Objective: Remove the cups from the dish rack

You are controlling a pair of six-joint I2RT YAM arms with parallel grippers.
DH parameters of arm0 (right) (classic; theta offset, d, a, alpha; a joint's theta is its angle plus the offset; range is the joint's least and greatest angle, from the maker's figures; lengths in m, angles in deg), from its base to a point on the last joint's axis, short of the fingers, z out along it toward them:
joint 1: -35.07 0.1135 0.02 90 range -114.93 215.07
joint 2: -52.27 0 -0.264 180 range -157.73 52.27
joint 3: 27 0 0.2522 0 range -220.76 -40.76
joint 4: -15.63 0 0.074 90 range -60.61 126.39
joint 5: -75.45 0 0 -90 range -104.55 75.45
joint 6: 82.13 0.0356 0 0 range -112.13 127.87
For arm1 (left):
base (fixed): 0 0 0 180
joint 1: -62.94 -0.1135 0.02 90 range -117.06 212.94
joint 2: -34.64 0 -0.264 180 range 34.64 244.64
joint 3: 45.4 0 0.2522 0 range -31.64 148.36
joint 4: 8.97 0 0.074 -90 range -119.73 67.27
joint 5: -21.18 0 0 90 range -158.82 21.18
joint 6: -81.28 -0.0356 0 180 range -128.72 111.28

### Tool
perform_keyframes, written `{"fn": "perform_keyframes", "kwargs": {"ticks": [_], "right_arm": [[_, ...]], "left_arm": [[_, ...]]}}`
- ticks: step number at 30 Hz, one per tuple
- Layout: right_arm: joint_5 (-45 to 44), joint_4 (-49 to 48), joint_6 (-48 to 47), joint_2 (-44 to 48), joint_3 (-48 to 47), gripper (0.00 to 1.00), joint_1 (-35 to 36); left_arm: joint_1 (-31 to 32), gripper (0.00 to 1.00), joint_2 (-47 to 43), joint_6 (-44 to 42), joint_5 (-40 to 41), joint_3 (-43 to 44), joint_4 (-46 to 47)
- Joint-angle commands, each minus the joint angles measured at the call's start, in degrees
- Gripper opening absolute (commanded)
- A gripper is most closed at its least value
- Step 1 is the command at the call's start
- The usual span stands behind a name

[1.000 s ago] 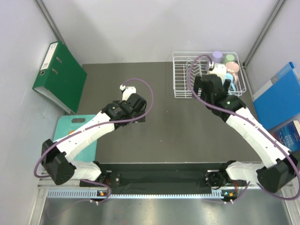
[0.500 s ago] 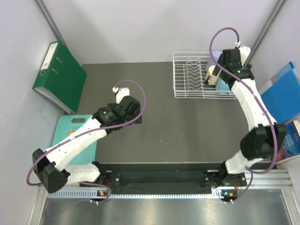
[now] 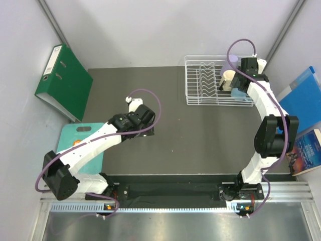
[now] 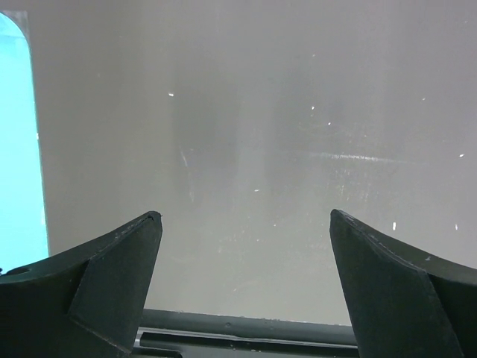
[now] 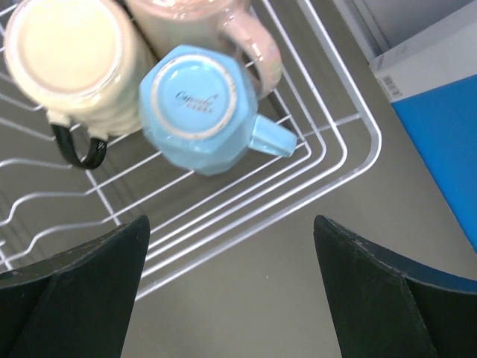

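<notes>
The white wire dish rack (image 3: 203, 83) stands at the back right of the table. In the top view a lavender cup (image 3: 229, 64), a cream cup (image 3: 228, 79) and a light blue cup (image 3: 239, 94) show at its right end; my right arm hides the other cups. My right gripper (image 3: 246, 83) hovers open and empty over that end. The right wrist view shows the cream cup (image 5: 67, 48), a pink cup (image 5: 201, 19) and the light blue handled cup (image 5: 197, 104), bottoms up, inside the rack (image 5: 328, 164). My right gripper (image 5: 231, 221) is above the rack's right end. My left gripper (image 3: 144, 130) (image 4: 244, 214) is open and empty over bare table.
A green binder (image 3: 64, 83) leans at the back left. A teal cutting board (image 3: 80, 143) (image 4: 19, 149) lies at the left table edge. Blue folders and books (image 3: 301, 103) (image 5: 440, 112) lie right of the rack. Grey walls enclose the table.
My right arm swung from the rack's near side up over its right end, now hiding the green and pink cups. My left arm drew back slightly, then returned. All the cups stay in the rack.
</notes>
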Motion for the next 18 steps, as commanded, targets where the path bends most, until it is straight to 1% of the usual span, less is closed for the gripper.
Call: {"fn": "perform_keyframes", "kwargs": {"ticks": [1, 2, 7, 11, 15, 18], "right_arm": [[3.2, -3.8, -0.4, -2.5, -3.2, 0.9, -4.6], [4.4, -3.9, -0.9, -3.1, -3.4, 0.9, -5.0], [4.5, -4.0, -1.3, -6.2, -5.6, 0.9, -5.6], [6.7, -3.8, 0.8, -6.3, -7.0, 0.91, -5.6], [9.2, -3.2, 3.2, -4.5, -8.7, 0.92, -5.5], [12.0, -4.3, 5.0, -2.0, -9.2, 0.94, -4.9]], "left_arm": [[0.0, 0.99, 1.7, 1.3, -0.2, 0.6, 1.3], [0.0, 0.99, 2.3, 1.5, -0.1, 0.7, 1.3], [0.0, 0.99, 3.8, 2.0, 0.3, 0.8, 1.4], [0.0, 0.99, 4.4, 2.6, 0.3, 0.7, 2.0], [-0.1, 0.99, 5.2, 2.0, 1.0, 1.6, 3.9], [-0.5, 0.99, 7.0, 0.6, 1.3, 5.2, 5.6]]}}
